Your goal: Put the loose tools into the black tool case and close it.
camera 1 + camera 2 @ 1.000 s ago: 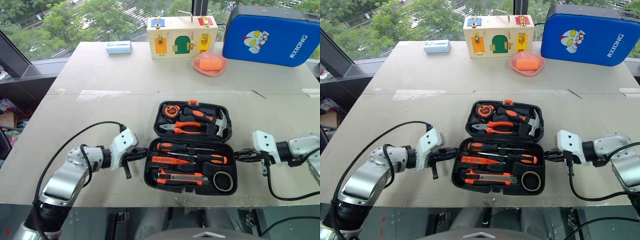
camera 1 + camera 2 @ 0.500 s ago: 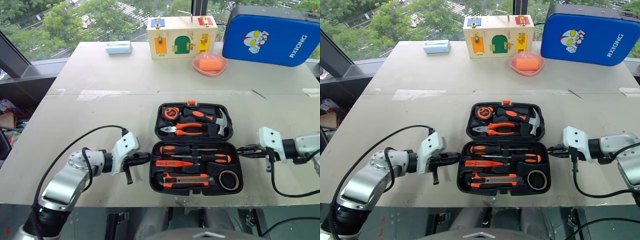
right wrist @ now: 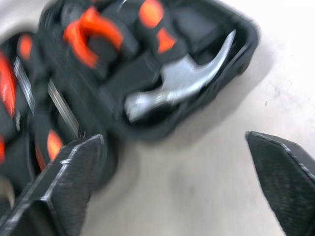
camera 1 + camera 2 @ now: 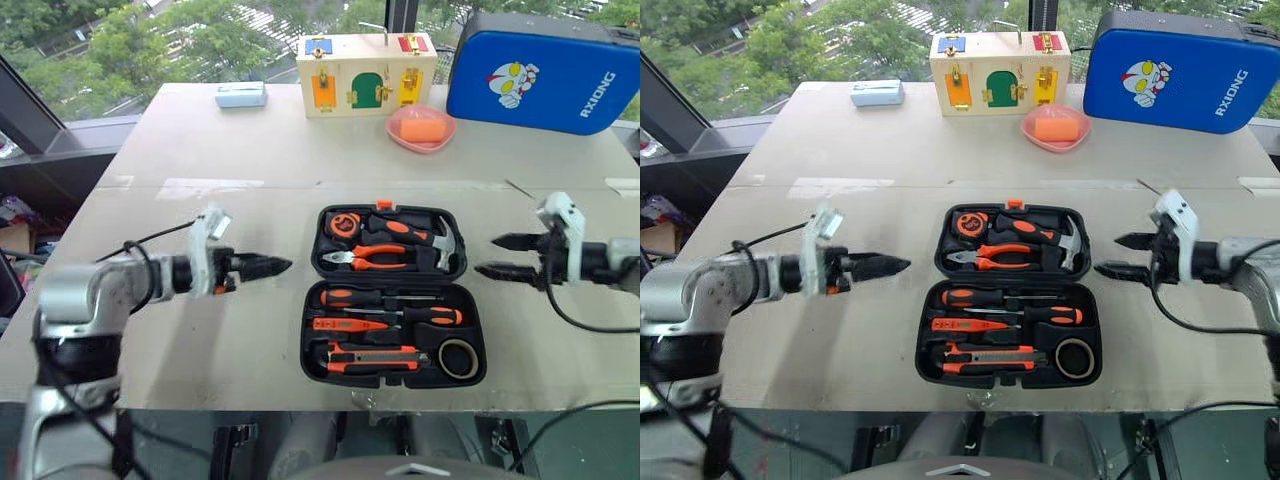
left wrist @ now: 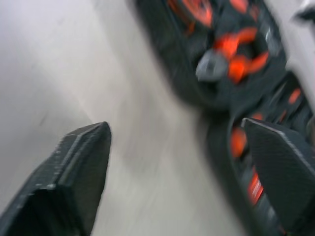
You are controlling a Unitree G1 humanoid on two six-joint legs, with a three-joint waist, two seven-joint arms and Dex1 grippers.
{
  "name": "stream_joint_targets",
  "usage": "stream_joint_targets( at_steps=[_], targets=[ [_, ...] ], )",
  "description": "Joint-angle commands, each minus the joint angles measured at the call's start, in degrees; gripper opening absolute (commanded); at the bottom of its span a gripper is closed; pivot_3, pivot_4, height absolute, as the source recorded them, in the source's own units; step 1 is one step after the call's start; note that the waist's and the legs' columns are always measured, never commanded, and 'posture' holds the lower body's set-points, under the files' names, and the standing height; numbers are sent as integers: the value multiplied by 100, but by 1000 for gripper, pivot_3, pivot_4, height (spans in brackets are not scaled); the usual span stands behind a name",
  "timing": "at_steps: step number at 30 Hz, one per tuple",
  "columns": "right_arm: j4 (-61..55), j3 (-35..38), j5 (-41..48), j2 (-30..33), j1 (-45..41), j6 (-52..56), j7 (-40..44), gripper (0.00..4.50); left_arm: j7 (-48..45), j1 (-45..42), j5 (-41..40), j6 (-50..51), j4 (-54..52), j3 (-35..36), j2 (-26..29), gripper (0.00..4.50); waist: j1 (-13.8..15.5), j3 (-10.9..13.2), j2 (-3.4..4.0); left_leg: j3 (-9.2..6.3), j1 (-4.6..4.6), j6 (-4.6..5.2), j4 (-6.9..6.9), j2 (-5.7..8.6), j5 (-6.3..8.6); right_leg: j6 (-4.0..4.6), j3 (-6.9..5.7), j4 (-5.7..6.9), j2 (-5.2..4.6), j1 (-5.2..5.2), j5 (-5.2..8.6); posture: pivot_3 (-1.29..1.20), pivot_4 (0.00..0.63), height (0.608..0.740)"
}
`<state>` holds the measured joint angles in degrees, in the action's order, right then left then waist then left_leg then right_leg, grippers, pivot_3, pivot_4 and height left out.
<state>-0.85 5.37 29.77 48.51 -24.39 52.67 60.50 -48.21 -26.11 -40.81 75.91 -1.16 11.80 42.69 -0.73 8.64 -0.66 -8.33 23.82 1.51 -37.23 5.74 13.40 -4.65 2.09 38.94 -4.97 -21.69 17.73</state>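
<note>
1. On the grey table (image 4: 200,150), the black tool case (image 4: 393,295) is lying open near the front edge, its lid half on the far side and its base half on the near side.
2. Inside the base, two orange-and-black screwdrivers (image 4: 370,298) are sitting in the far recesses, a slim orange tester screwdriver (image 4: 345,326) is lying just nearer, a black-orange utility knife (image 4: 368,357) is resting along the near edge, and a dark tape roll (image 4: 458,359) is filling the right near corner.
3. Up in the lid, pliers (image 4: 375,257), a hammer (image 4: 420,236) and a round tape measure (image 4: 345,222) are sitting in their recesses.
4. Left of the case, the left gripper (image 4: 262,266) is hovering clear of it, holding nothing, fingers spread wide in the left wrist view.
5. Right of the case, the right gripper (image 4: 508,255) is hovering apart from it, fingers wide and empty.
6. Along the far edge, a wooden latch box (image 4: 366,74), a pink dish (image 4: 420,129) and a blue padded case (image 4: 545,70) are standing.
</note>
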Motion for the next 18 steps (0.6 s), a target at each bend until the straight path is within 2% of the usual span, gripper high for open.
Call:
stream_joint_targets(
  at_steps=[1, 6, 9, 10, 11, 13, 16, 18],
  targets=[
    [245, 118, 131, -432, -517, 1000, -860, 4300, 374, -371, 40, 274, 270, -144, -249, 4370, -29, 0, -1, 0, 0, 0, 3, 0, 0, 0, 2, -2, 0, -3, 0, 0, 150, 735],
    [580, 75, 7, -892, -896, 1327, -1469, 4300, 865, -910, 221, 240, 977, -180, -732, 4370, -21, 0, -1, 3, 4, -2, 10, 0, -1, 1, 9, -3, 0, -15, 0, 0, 150, 735],
    [670, -40, -68, -1023, -960, 1286, -1600, 3515, 869, -983, 318, 67, 1079, -393, -814, 4439, -13, -1, -1, 6, 4, -2, 2, 2, -1, 0, 14, 1, -1, -12, 0, 0, 150, 735],
    [663, -91, -87, -1038, -953, 1265, -1612, 3055, 934, -1020, 330, 51, 1147, -367, -891, 4439, -5, -1, 1, 7, 3, -2, 0, 2, -1, 0, 14, 2, -1, -12, 0, 0, 150, 735],
    [657, -138, -102, -1057, -938, 1242, -1626, 2600, 1027, -1062, 352, 24, 1237, -304, -979, 3911, 1, -2, 2, 7, 3, -2, -1, 4, -1, 0, 14, 2, -2, -11, 0, 0, 150, 735],
    [610, -165, -51, -1071, -899, 1253, -1596, 1571, 1137, -1132, 378, 3, 1362, -227, -1107, 3205, 18, -5, 1, 6, -1, -1, -2, 4, -2, 0, 13, 4, -2, -10, 0, 0, 150, 735],
    [511, -248, -81, -1037, -827, 1194, -1606, 105, 1222, -1161, 399, 26, 1379, -192, -1242, 1748, 5, -13, -12, 1, -2, -1, -10, 6, -1, -5, 10, 4, -2, -4, -3, 0, 150, 735],
    [489, -357, -189, -992, -774, 1043, -1599, 0, 1239, -1141, 397, 42, 1337, -187, -1297, 796, -16, -19, -20, 2, -5, -1, -10, 5, -1, -6, 12, 4, -2, -3, -4, 0, 150, 735]
  ],
)
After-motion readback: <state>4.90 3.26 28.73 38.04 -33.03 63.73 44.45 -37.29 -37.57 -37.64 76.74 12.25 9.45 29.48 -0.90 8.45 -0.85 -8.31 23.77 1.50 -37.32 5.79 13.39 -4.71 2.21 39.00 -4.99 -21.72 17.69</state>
